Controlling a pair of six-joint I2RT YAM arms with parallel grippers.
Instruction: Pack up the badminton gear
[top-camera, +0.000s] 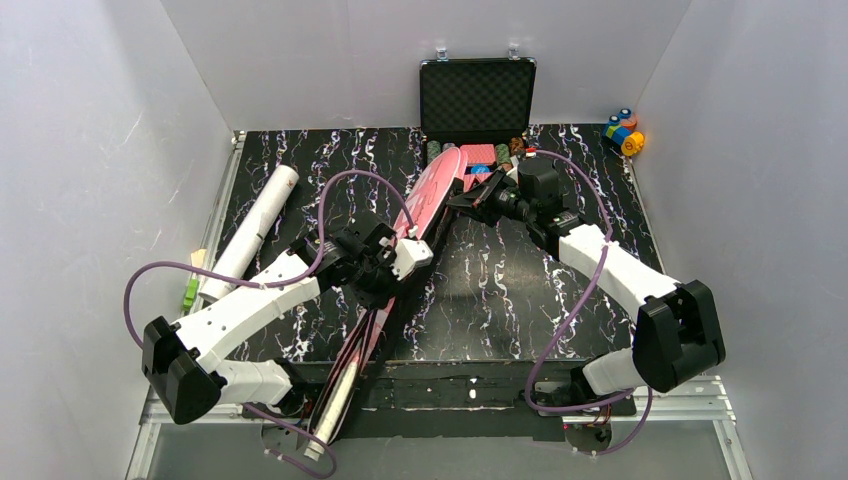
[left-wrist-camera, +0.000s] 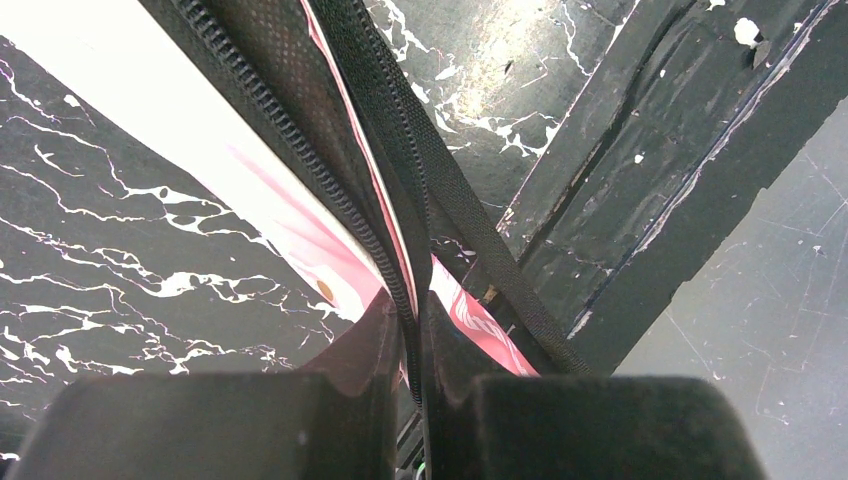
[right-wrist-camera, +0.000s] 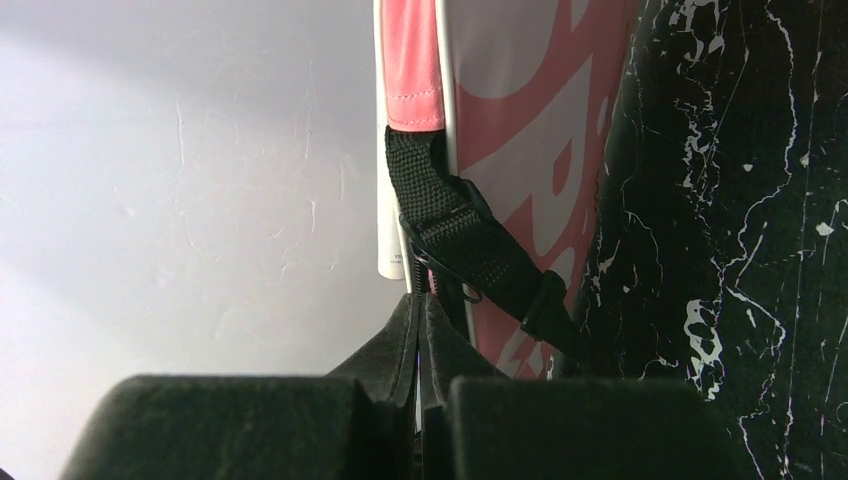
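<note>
Right, starting at the near edge of the marbled worktop (top-camera: 500, 290): the narrow handle end of the pink racket bag (top-camera: 432, 195) hangs over that edge a little left of centre, and the bag runs from there diagonally away and to the right, its broad head reaching towards the middle of the far edge. About halfway along it I have the left gripper (top-camera: 405, 262) down on the bag's right-hand side. On the left wrist camera the left gripper (left-wrist-camera: 410, 335) has its fingers pressed together on the black zipper tape (left-wrist-camera: 395, 250), with the pink and white panel of the bag (left-wrist-camera: 300, 235) lying just to one side of the pinch. Out towards the left edge the white tube (top-camera: 255, 228) lies flat, roughly parallel to the bag and well apart from it. Further on, the right gripper (top-camera: 462, 197) sits at the right side of the bag's head. From its wrist camera the right gripper (right-wrist-camera: 421, 310) is squeezed tight at the bag's zipper, beside the black webbing strap (right-wrist-camera: 455, 235) that comes off the bag's pink lettered face (right-wrist-camera: 520, 110). Beyond the head, stacks of chips (top-camera: 434, 151) sit in front of the open black case (top-camera: 477, 98) at the far edge, and the toy blocks (top-camera: 624, 130) are in the far right corner.
</note>
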